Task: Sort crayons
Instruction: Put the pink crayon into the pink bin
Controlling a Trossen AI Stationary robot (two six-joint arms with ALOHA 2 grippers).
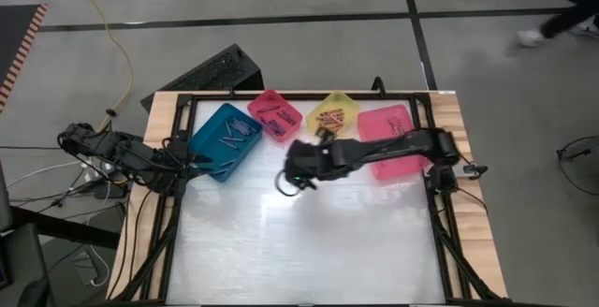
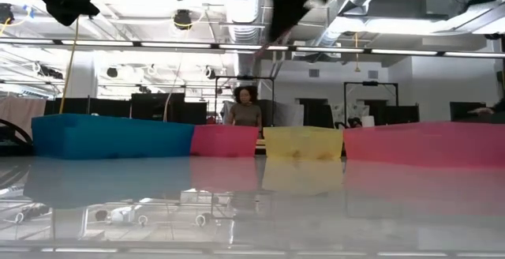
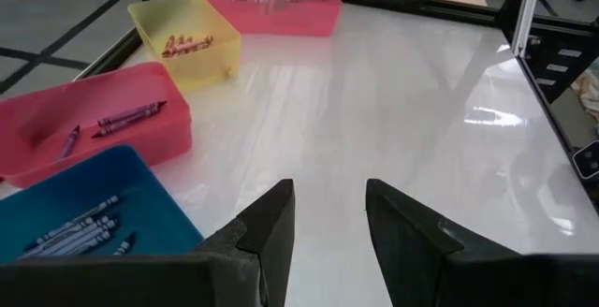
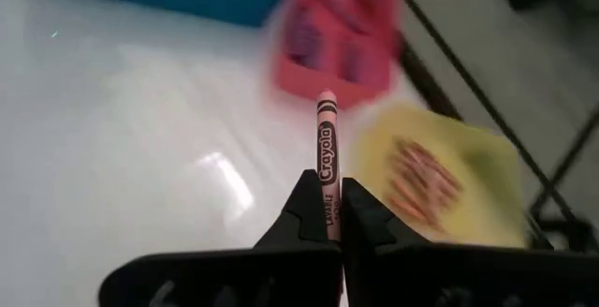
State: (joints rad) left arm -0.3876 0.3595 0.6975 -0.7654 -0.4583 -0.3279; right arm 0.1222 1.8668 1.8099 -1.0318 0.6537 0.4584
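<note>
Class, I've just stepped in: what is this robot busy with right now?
It is sorting crayons into coloured bins. The right claw is shut on a pink crayon, holding it above the white table near the yellow bin and the small pink bin. The left claw waits open beside the teal bin. All four bins, including the large pink one, already hold crayons.

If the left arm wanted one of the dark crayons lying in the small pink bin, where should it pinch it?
Probably mid-length, across the thin shaft, coming straight down from above. The dark crayons lie flat on the floor of the small pink bin, whose walls block a sideways approach. The open left gripper would have to turn so its fingers straddle the stick crosswise.
</note>
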